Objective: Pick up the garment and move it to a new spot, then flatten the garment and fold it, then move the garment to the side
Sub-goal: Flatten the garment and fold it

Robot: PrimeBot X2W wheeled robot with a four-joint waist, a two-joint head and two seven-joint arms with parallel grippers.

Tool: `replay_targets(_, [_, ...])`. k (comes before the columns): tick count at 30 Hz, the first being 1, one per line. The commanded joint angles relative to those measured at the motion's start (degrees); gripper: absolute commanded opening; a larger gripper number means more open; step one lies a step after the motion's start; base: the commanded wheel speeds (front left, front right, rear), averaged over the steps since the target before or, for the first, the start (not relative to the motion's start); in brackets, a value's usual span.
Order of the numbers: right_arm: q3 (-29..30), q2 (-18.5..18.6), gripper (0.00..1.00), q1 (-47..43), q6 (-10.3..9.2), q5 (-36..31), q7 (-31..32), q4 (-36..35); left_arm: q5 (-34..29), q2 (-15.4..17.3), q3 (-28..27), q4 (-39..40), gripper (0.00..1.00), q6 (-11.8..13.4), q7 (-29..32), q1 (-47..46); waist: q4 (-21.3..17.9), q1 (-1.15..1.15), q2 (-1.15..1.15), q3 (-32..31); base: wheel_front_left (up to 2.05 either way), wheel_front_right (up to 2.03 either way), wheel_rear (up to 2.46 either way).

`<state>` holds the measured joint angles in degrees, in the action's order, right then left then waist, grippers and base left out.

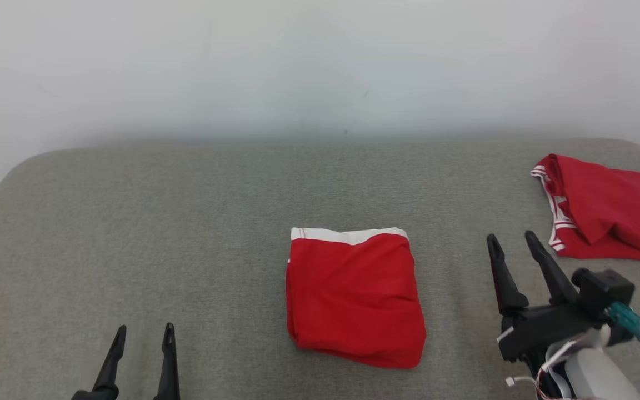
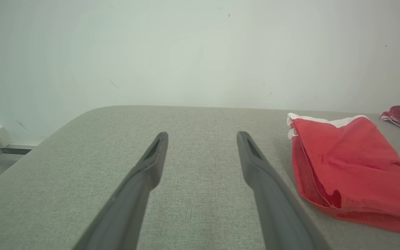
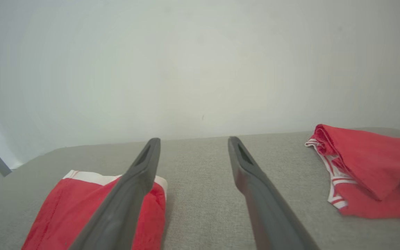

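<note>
Garment (image 1: 354,300) lies folded at the centre of the grey table (image 1: 131,233), so fold looks done and only the side move seems left; left gripper (image 1: 145,328) and right gripper (image 1: 510,236) flank it, fingers apart, empty.

The second garment (image 1: 614,211) runs off the head view's right edge, the left hand (image 1: 145,328) is cut at the bottom, and in the right wrist view a finger (image 3: 127,201) of the right hand (image 3: 193,142) covers part of the folded garment (image 3: 57,211).
</note>
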<state>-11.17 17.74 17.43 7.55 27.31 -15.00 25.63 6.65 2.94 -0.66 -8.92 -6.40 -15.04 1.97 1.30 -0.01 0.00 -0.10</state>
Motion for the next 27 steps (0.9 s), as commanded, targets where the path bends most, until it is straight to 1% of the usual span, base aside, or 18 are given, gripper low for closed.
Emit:
replay_targets(1, [1.92,-0.79,1.00,-2.22,-0.16,-2.34,-0.18,-1.69,-0.37,0.02,-0.51,0.31,1.00,-0.01,-0.18,0.45,-1.41,0.01,0.00,-0.31,0.00,0.00,0.00])
replay_targets(3, [4.88,-2.53,1.00,-5.44,-0.16,-4.08,-0.11,-3.66,-0.55,0.08,-1.16,0.47,1.00,-0.09,-0.18,0.82,-2.27,0.01,0.00,-0.42,0.00,0.00,0.00])
replay_targets(5, [6.95,-3.40,1.00,-7.53,-0.16,-5.59,-0.12,-5.77,-0.79,0.16,-1.69,0.54,1.00,-0.20,-0.18,1.22,-3.08,0.01,0.00,-0.50,0.00,0.00,0.00])
replay_targets(9, [9.67,-5.27,1.00,-12.52,-0.16,-7.81,-0.12,-9.82,-1.25,0.49,-2.82,0.76,1.00,-0.51,-0.18,1.72,-4.71,0.01,0.00,-0.71,0.00,0.00,0.00])
replay_targets(13, [11.37,-6.88,1.00,-15.89,-0.16,-9.93,-0.12,-13.35,-2.19,0.72,-3.81,0.99,1.00,-0.58,-0.18,2.15,-5.50,0.01,0.00,-1.03,0.00,0.00,0.00])
replay_targets(18, [12.45,-8.78,1.00,-19.37,-0.16,-11.85,-0.11,-16.22,-2.91,0.71,-4.60,1.14,1.00,-0.59,-0.18,2.78,-6.03,0.01,0.00,-1.62,0.00,0.00,0.00])
replay_targets(24, [12.00,-9.71,1.00,-21.16,-0.16,-12.95,-0.11,-17.51,-3.30,0.63,-5.10,0.61,1.00,-0.51,-0.18,3.24,-6.20,0.01,0.00,-2.09,0.00,0.00,0.00])
replay_targets(27, [11.66,-9.93,1.00,-21.43,-0.16,-13.05,-0.11,-17.58,-3.30,1.10,-5.37,0.00,1.00,-0.66,-0.18,3.24,-5.98,0.01,0.00,-2.23,0.00,0.00,0.00])
